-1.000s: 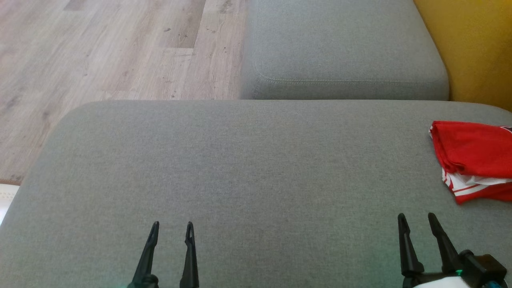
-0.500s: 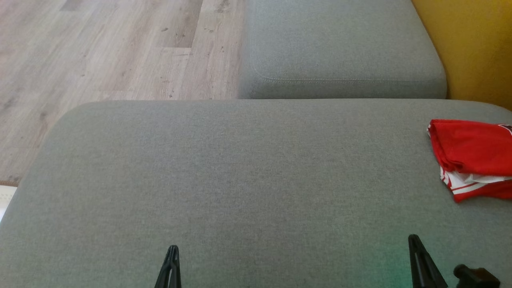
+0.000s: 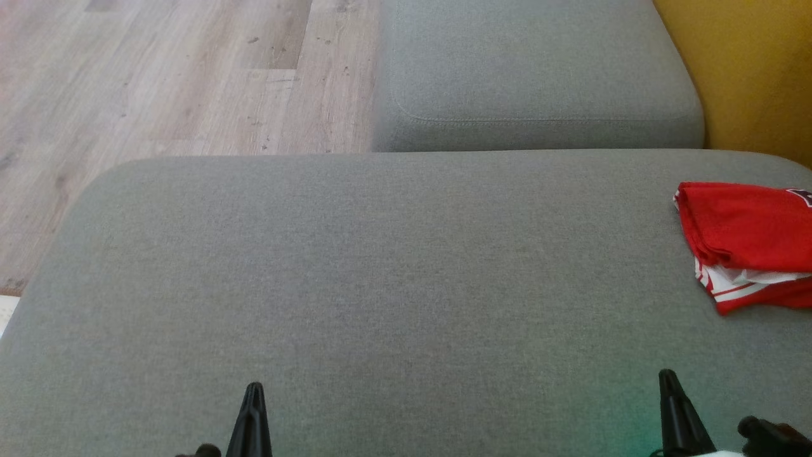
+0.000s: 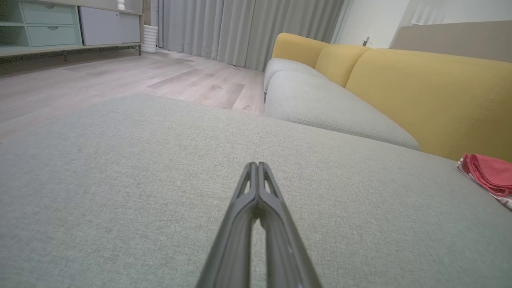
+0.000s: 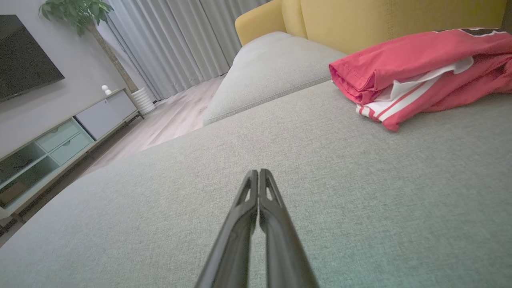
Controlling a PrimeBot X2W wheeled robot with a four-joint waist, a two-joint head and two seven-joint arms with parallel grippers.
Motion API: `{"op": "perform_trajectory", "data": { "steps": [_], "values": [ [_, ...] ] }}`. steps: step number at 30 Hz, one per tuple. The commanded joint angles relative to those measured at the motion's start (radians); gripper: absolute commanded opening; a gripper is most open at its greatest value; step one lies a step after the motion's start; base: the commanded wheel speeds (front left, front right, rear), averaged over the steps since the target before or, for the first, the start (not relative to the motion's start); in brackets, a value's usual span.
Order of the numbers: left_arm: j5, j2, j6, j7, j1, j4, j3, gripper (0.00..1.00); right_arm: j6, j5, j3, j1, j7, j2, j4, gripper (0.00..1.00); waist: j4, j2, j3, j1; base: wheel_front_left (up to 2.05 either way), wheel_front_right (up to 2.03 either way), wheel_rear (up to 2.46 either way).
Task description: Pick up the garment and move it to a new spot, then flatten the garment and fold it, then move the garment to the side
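The garment (image 3: 745, 238) is a red piece with white stripes, folded into a bundle at the far right of the grey sofa cushion (image 3: 393, 273); it also appears at the right edge as the garment (image 4: 490, 174) and large at upper right as the garment (image 5: 420, 68). My left gripper (image 3: 254, 388) sits at the bottom left, shut with nothing in it, fingers pressed together (image 4: 256, 165). My right gripper (image 3: 667, 376) is at the bottom right, below and left of the garment and apart from it, also shut and empty (image 5: 258, 172).
A second grey cushion (image 3: 539, 70) lies beyond the main one, with yellow sofa backs (image 3: 755, 70) to the right. Wood floor (image 3: 158, 76) runs along the left. A low cabinet (image 5: 60, 140), curtains (image 5: 168, 40) and a plant stand further off.
Both grippers have shut from open and drawn back toward the bottom edge. The camera has shifted slightly, so the garment and cushions sit a little higher and further left.
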Motion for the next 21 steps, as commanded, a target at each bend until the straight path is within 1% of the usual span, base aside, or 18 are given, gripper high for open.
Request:
{"op": "perform_trajectory", "data": {
  "steps": [1, 21],
  "values": [
    [-0.032, 0.008, -0.008, 0.003, -0.049, -0.023, 0.016, 0.00, 0.000, 0.030, -0.008, -0.060, 0.005, -0.001, -0.030, 0.00, -0.001, 0.0000, 0.002, -0.0001, 0.00, 0.00, 0.00],
    [-0.270, 0.016, -0.050, 0.049, -0.100, -0.002, 0.065, 0.00, 0.000, 0.242, -0.029, -0.110, 0.059, 0.000, -0.027, 0.00, -0.018, 0.0000, 0.021, -0.0001, 0.00, 0.00, 0.00]
  ]
}}
